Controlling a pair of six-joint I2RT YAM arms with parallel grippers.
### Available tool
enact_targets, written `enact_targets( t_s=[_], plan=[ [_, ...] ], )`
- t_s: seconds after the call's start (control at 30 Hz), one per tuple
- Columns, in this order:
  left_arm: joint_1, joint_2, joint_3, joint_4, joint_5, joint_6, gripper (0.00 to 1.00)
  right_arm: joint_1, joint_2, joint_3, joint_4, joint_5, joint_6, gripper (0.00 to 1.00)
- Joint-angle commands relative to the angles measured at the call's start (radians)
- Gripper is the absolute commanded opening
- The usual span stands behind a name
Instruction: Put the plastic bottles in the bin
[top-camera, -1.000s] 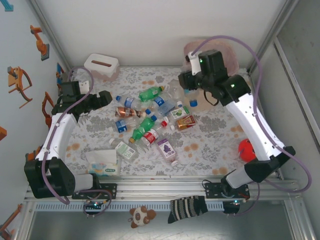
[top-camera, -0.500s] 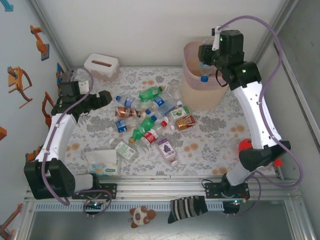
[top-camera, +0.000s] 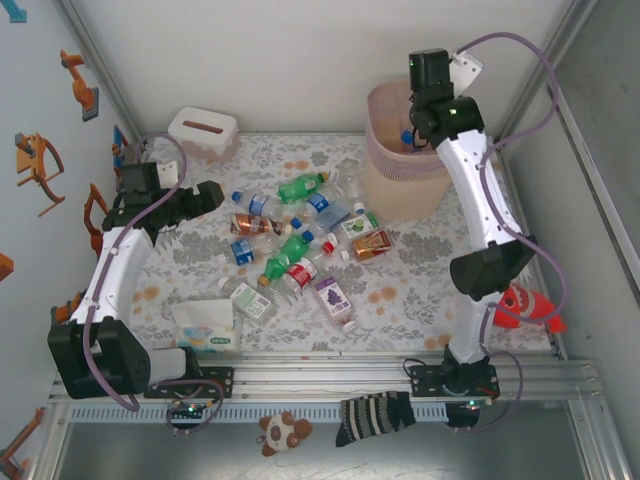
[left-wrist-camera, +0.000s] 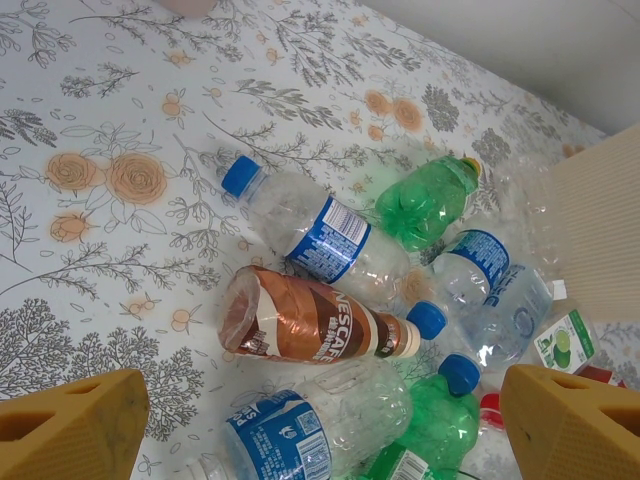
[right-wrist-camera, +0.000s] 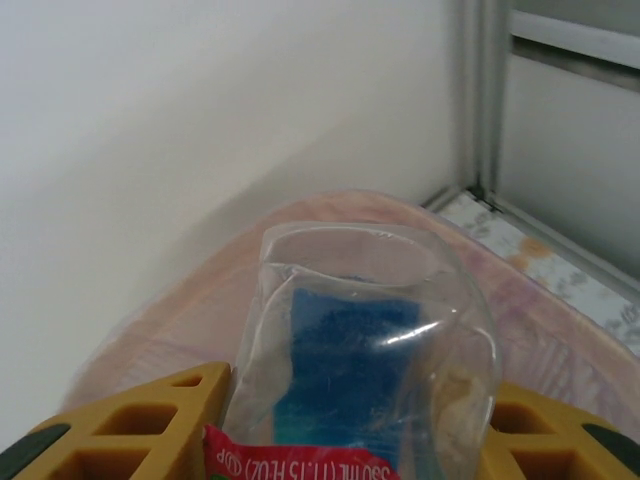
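bottle (right-wrist-camera: 370, 330) clamped in right jaws | right arm (top-camera: 470, 180) swung further over bin (top-camera: 395, 195)

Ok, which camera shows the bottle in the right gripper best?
Right wrist: the clear bottle looms large in the right gripper, between its yellow fingers, blue label and red strip visible. In top external it is a small blue spot over the bin. Left wrist faces the table's bottle pile.

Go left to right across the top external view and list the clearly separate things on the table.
white tissue box → green bottle at the far side of the bottle pile → bin → red object at the table's right edge.
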Motion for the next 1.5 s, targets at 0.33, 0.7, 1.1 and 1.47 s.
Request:
enact_targets(
  t_s=[0.33,0.7,1.1,1.47],
  plan=[
    [-0.003,-0.028,-0.013,0.01,0.024,-0.011,0.9,-0.004,0.133,0.023,-0.222,0.152,0.285,0.39],
    [-0.012,-0.038,-0.014,0.007,0.02,-0.009,0.9,-0.017,0.224,-0.02,-0.305,0.076,0.463,0.39],
    [-0.02,-0.042,-0.014,0.002,0.003,0.0,0.91,-0.05,0.318,-0.035,-0.308,-0.065,0.577,0.42],
    [-0.025,-0.048,-0.014,-0.001,-0.006,0.005,0.91,-0.083,0.328,-0.038,-0.305,-0.199,0.685,0.68]
  ],
)
